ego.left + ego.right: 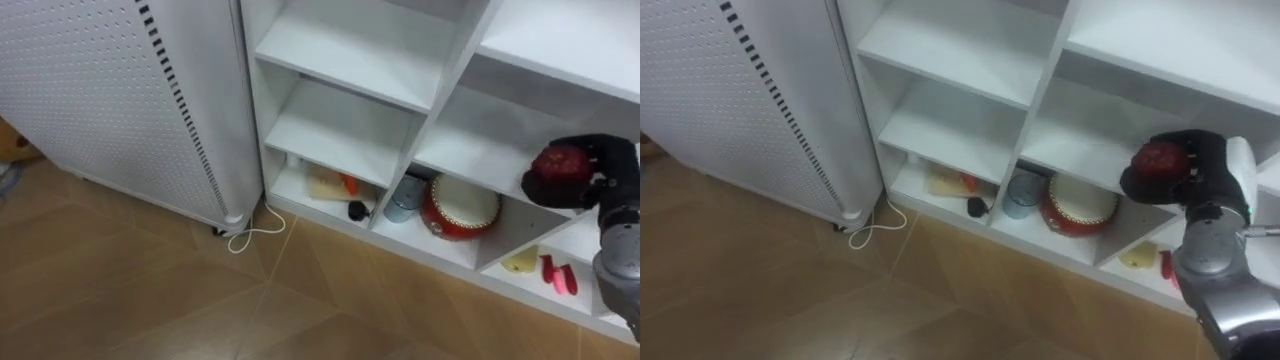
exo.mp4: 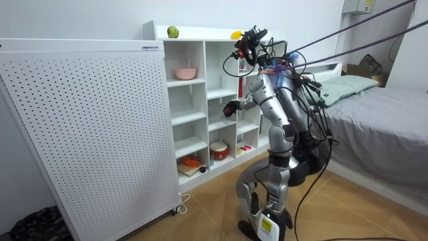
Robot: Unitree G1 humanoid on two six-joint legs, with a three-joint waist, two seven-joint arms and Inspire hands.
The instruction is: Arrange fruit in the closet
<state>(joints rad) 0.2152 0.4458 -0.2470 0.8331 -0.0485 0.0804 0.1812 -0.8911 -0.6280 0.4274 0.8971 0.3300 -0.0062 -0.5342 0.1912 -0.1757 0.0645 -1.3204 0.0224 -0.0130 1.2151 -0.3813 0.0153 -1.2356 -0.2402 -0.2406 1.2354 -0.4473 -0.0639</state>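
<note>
Gripping a dark red fruit (image 1: 562, 163), right hand (image 1: 615, 172) closed round it | bare closet shelf (image 1: 480, 150) just ahead of hand | red drum (image 1: 462, 208) below, to its left.

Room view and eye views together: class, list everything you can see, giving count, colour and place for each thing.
perforated panel: one, white, left of the shelves
shelf unit: one, white, beside the perforated panel
green fruit: one, green, on top of the shelf unit
yellow fruit: one, yellow, also on top, further along
bowl: one, pink, in an upper compartment
drum-shaped container: one, red with a pale top, bottom compartment
cup: one, blue-grey, just left of the drum-shaped container
cable: one, white, looped on the floor
bed: one, grey, at the room view's right
red fruit: one, dark red, held before the shelf unit
right hand: one, dark, fingers curled round the red fruit
</note>
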